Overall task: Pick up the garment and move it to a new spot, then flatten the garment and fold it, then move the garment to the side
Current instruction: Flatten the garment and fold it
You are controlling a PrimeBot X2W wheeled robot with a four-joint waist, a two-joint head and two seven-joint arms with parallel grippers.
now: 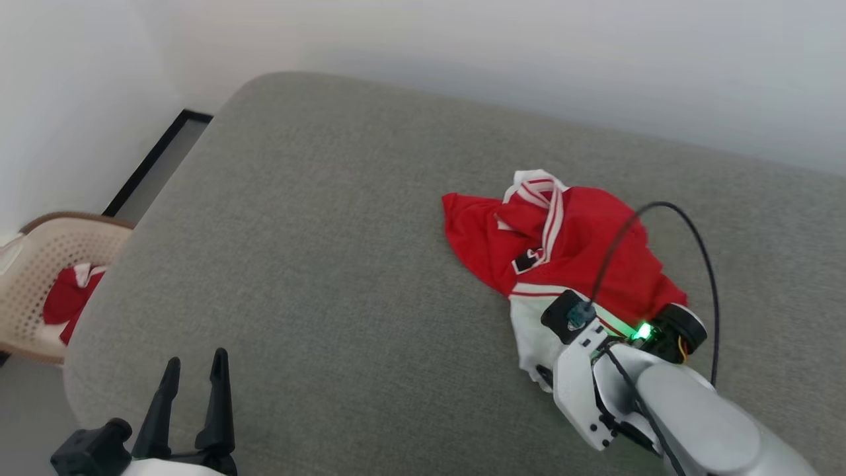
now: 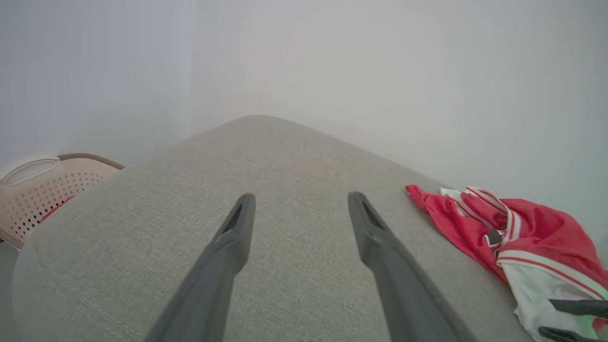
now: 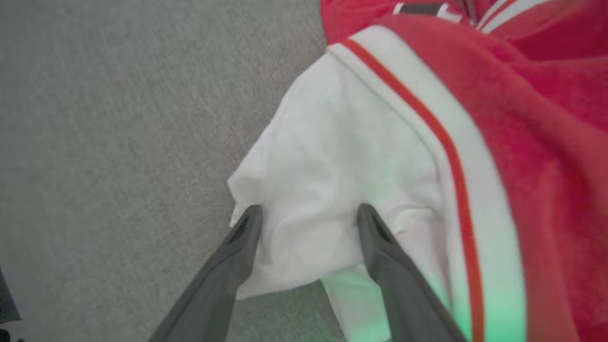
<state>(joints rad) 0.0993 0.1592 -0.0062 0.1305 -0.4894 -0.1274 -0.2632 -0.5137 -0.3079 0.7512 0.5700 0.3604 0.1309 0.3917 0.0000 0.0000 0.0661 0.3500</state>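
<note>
head: the garment (image 1: 568,258) lies crumpled far right of the spread left gripper (image 1: 197,360). left wrist: same, off right. right wrist: the right gripper (image 3: 308,216), spread, straddles its white sleeve (image 3: 332,166), red body ahead-right; this arm is nearer.

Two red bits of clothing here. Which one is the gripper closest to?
The crumpled garment on the grey cushion: the open right gripper sits over its white sleeve. The other red cloth lies in the beige basket, far left.
</note>
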